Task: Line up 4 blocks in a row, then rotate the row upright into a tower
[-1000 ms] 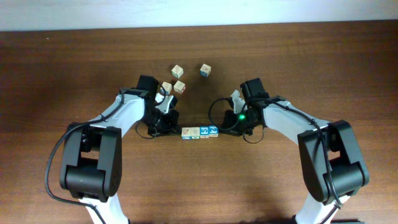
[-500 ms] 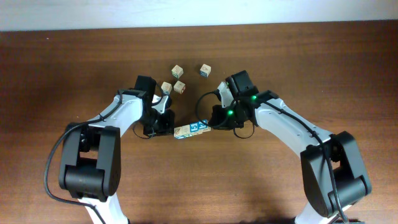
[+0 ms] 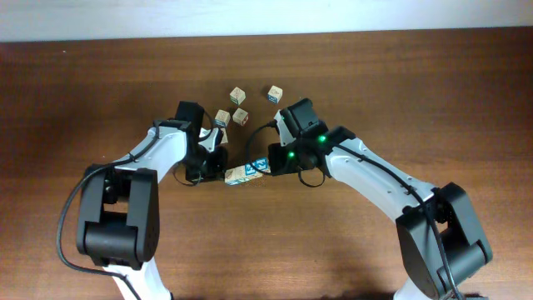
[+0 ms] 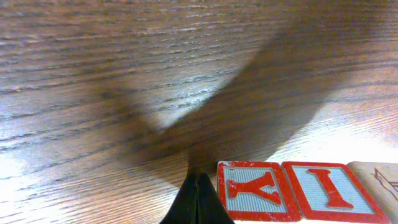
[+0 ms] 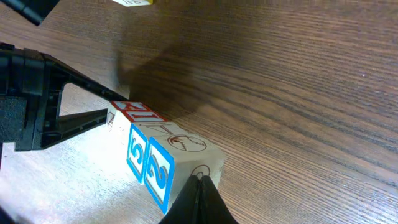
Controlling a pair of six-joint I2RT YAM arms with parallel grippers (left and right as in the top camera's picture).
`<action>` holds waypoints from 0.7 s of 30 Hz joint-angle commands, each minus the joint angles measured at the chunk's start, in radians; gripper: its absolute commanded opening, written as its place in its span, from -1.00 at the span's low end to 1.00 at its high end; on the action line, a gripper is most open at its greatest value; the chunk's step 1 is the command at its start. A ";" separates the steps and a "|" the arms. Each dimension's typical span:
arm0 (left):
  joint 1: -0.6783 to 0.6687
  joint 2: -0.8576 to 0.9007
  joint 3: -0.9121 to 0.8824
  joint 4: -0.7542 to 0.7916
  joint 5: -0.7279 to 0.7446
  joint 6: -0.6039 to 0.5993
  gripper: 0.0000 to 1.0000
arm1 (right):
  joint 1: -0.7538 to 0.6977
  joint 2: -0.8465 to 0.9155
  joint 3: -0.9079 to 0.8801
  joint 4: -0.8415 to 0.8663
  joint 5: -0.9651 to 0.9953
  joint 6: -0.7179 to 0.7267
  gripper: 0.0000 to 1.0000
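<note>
Both claws are pinched fully shut and hold nothing. The left claw [image 3: 220, 172] and the right claw [image 3: 273, 162] each present a narrow closed tip to one end of the row of four blocks [image 3: 247, 172].

Seen from above, the row lies near the middle of the bench [image 3: 400, 92], slanted from about 8 o'clock up to 2 o'clock. The left claw sits at the 8 o'clock end and the right claw at the 2 o'clock end. The cubes are packed face to face with no gap that I can make out.

From the left wrist, the shut tip [image 4: 198, 200] sits right against the side of the red Y block [image 4: 255, 198], with the red I block [image 4: 323, 194] next along. From the right wrist, the closed tip [image 5: 200, 198] presses on the far end cube beside its blue 2 [image 5: 158, 179]. The other arm's claw [image 5: 62, 118] is visible at the opposite end.

My reading is that the tips are shut on purpose. A closed tip makes a firm, thin pusher, and one at each end lets the arms turn the line as a unit while squeezing it so no cube slips out sideways.

The loose cubes [image 3: 240, 116] lie apart at roughly 12 o'clock from the row, clear of both claws, and seem to have no part in this.
</note>
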 commanded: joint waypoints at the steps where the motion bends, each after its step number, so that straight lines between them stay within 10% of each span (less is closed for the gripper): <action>1: -0.048 -0.003 0.003 0.014 0.197 -0.010 -1.00 | 0.133 -0.002 0.030 0.051 -0.173 0.008 -0.92; 17: -0.048 -0.003 0.003 0.019 0.159 -0.010 -1.00 | 0.159 0.001 0.077 0.045 -0.136 0.027 -0.92; 21: -0.048 -0.003 0.003 0.019 0.052 -0.010 -1.00 | 0.128 0.000 0.270 -0.178 -0.061 -0.017 -0.92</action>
